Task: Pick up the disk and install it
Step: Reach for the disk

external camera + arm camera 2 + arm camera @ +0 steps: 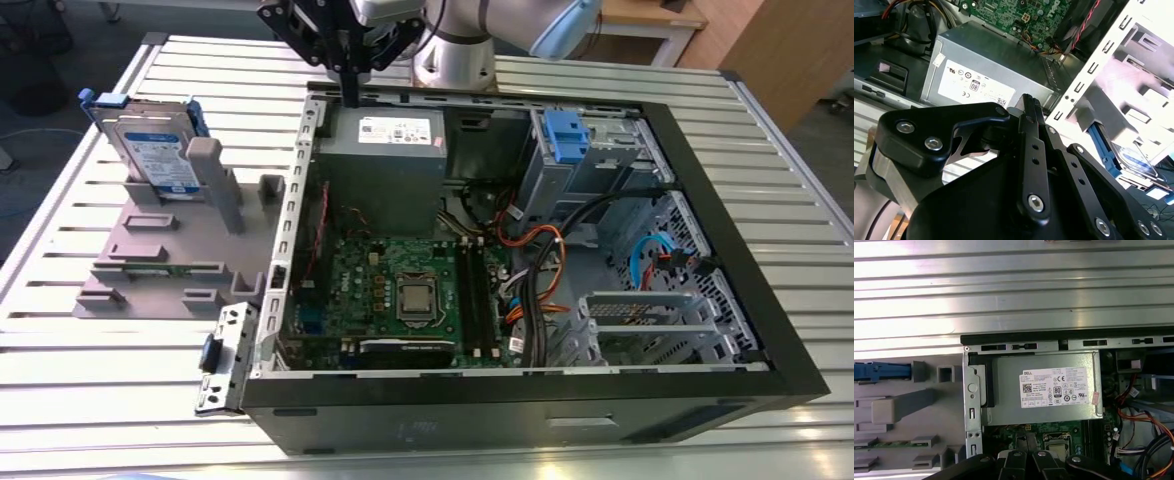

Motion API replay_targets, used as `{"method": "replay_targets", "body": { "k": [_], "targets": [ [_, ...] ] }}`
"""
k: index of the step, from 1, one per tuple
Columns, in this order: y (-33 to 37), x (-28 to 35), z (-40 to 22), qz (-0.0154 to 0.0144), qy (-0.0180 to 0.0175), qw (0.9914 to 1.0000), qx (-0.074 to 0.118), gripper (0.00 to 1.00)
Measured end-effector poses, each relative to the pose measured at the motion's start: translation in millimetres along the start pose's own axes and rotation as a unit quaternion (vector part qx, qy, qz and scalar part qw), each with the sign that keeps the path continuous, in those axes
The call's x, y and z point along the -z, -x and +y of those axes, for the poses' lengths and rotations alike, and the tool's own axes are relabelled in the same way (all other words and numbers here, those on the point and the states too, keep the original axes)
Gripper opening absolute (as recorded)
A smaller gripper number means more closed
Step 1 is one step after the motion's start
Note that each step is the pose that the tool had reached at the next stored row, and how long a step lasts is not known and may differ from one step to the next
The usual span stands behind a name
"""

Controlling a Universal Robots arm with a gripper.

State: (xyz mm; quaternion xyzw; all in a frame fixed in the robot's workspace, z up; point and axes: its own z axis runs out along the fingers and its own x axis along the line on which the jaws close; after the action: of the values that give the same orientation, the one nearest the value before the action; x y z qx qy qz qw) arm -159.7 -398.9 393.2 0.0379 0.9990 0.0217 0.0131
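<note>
- Above the open computer case's [534, 410] grey box [387, 185], white sticker [390, 128] on top: claw [350, 93] pressed together, empty.
- Outside the case, disk [150, 150] with white-and-blue label stands upright in grey holder [147, 262].

Disk [150, 150] is silver-grey with a white-and-blue label and a bright blue bracket; stand [160, 250] under it is plain matte grey; table [80, 370] is silver with ribbed stripes along its length. Gripper [350, 92] is black; computer case [534, 410] has a black frame with bare grey metal inside. Power supply [387, 165] is grey with a white sticker, motherboard [400, 280] is green, latch piece [566, 135] is bright blue, and cables [534, 250] are orange, black and red.
</note>
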Motion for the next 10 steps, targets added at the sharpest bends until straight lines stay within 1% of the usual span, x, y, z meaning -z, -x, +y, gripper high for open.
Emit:
{"method": "replay_targets", "body": {
  "k": [10],
  "targets": [
    [-2.1,0.1,-0.2,0.0,0.0,1.0,0.0,0.11]
  ]
}}
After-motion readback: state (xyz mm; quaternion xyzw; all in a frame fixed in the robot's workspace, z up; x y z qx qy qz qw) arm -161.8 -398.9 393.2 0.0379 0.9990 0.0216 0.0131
